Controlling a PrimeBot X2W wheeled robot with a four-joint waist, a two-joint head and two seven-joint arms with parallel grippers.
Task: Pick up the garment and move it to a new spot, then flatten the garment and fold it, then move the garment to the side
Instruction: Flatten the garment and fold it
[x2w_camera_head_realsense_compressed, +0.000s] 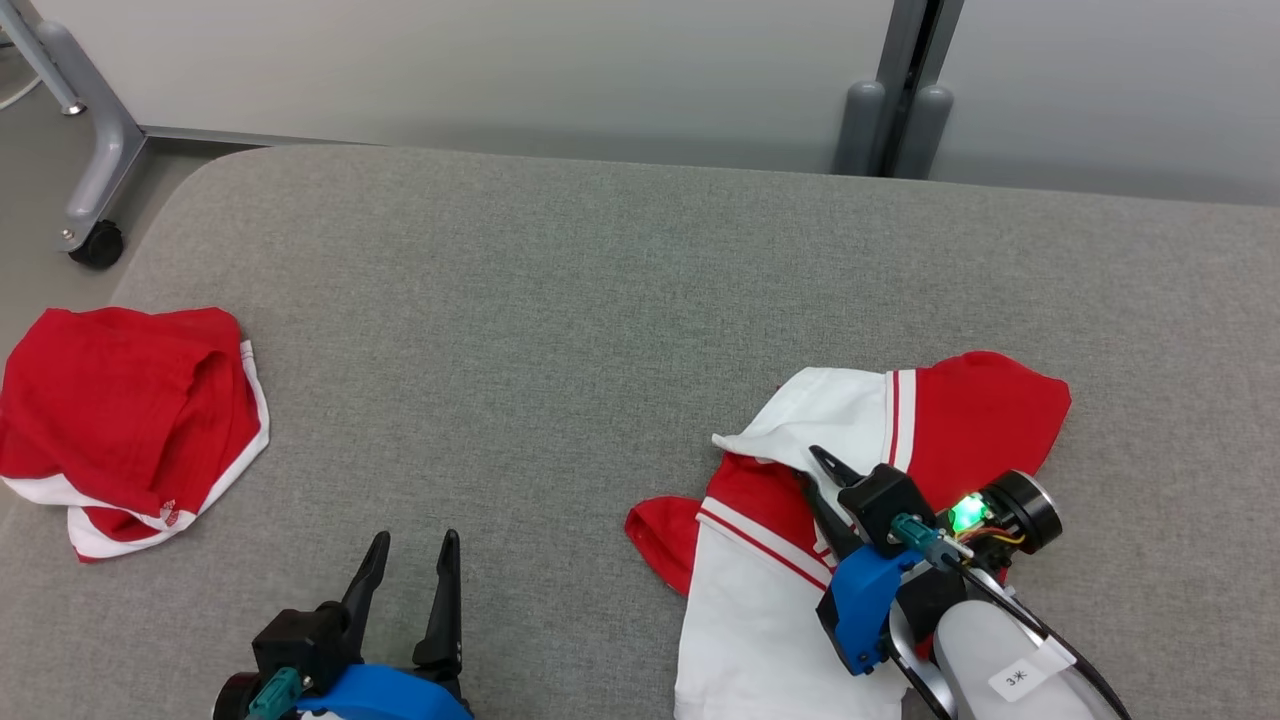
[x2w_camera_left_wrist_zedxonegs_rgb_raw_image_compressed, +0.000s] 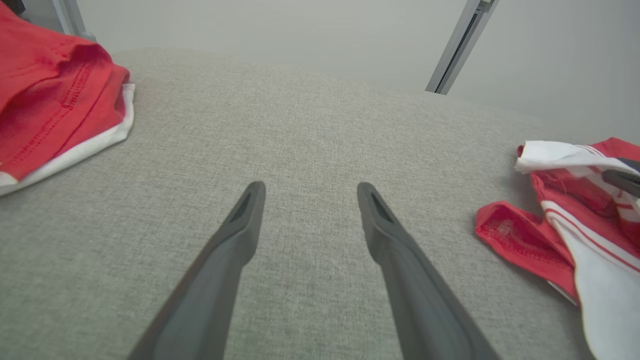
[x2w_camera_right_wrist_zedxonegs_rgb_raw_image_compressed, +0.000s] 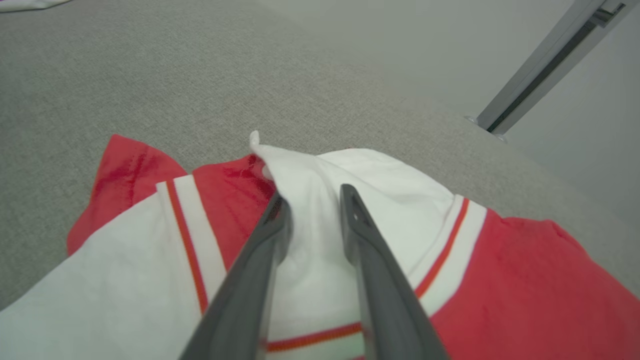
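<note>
We see the garment (x2w_camera_head_realsense_compressed: 960, 420), red and white with red stripes, lying crumpled near the right end of the near edge of the grey padded table (x2w_camera_head_realsense_compressed: 600, 300). One white panel runs off toward the near edge. A red flap sticks out on its left side.

The right gripper (x2w_camera_right_wrist_zedxonegs_rgb_raw_image_compressed: 314, 196) is down on the garment, its fingers narrowly apart and astride a raised white fold. The left finger touches the cloth, but we cannot tell if the fold is actually pinched.

The left gripper (x2w_camera_head_realsense_compressed: 415, 540) sits at the near edge, left of centre, fingers wide apart with bare table fabric between them and nothing held.

A second red garment with white trim (x2w_camera_head_realsense_compressed: 120, 410) is bunched at the table's left edge, well apart from the first. A grey frame leg on a caster (x2w_camera_head_realsense_compressed: 95, 170) stands past the far left corner.
</note>
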